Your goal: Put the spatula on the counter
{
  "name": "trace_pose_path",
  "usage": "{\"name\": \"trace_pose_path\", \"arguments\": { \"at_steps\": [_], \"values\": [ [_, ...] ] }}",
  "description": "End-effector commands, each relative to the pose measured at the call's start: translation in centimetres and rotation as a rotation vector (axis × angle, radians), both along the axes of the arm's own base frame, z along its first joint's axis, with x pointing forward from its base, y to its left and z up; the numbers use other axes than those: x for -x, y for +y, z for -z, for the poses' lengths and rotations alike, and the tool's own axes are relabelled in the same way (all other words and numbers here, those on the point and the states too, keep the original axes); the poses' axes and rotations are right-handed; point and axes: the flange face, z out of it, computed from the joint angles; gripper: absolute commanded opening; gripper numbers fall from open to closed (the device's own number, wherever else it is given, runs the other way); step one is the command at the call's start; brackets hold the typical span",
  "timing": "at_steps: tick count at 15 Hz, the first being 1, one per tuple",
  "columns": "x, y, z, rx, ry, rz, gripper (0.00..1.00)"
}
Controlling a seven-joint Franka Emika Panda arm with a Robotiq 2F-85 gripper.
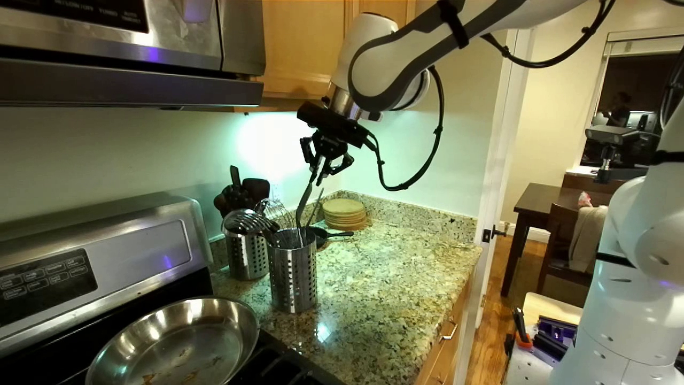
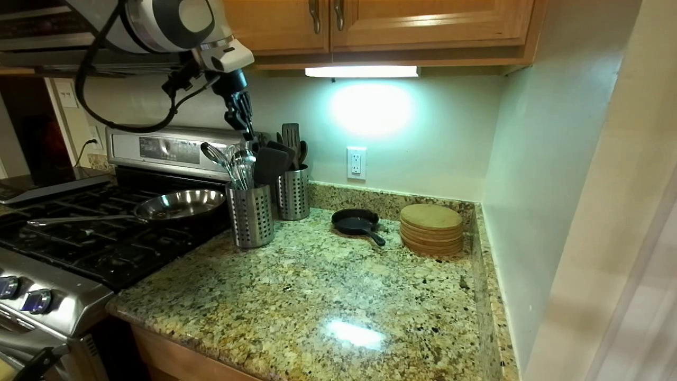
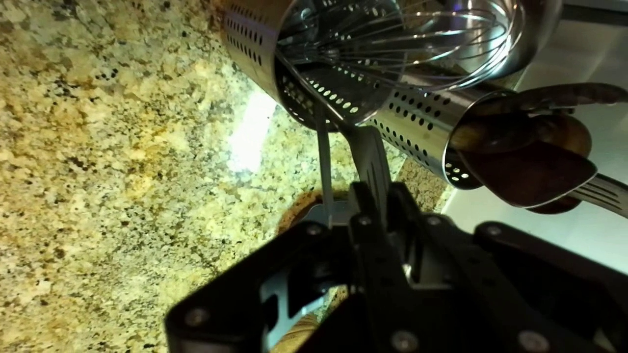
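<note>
Black on the spatula [image 3: 365, 147], fading to grey in the sheen on its flat head, with long slots near the tip and a slim handle below. Leans head-up out of the perforated steel utensil cylinder [image 1: 293, 280] on the granite worktop [image 1: 385, 267]. Lines up in the wrist view with the narrow gap of the nearly closed jaws; cannot tell whether gripped.
</note>
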Motion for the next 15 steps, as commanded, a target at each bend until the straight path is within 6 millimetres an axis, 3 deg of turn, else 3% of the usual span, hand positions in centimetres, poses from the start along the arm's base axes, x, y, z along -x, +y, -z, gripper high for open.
{"name": "trace_pose_path", "arguments": {
  "at_steps": [1,9,15],
  "values": [
    [0.9,-0.8,0.0,0.038,0.005,-0.016,0.45],
    [0.7,-4.7,1.6,0.031,0.032,0.037,0.97],
    [0.0,-5.5,3.4,0.010,0.073,0.028,1.00]
  ]
}}
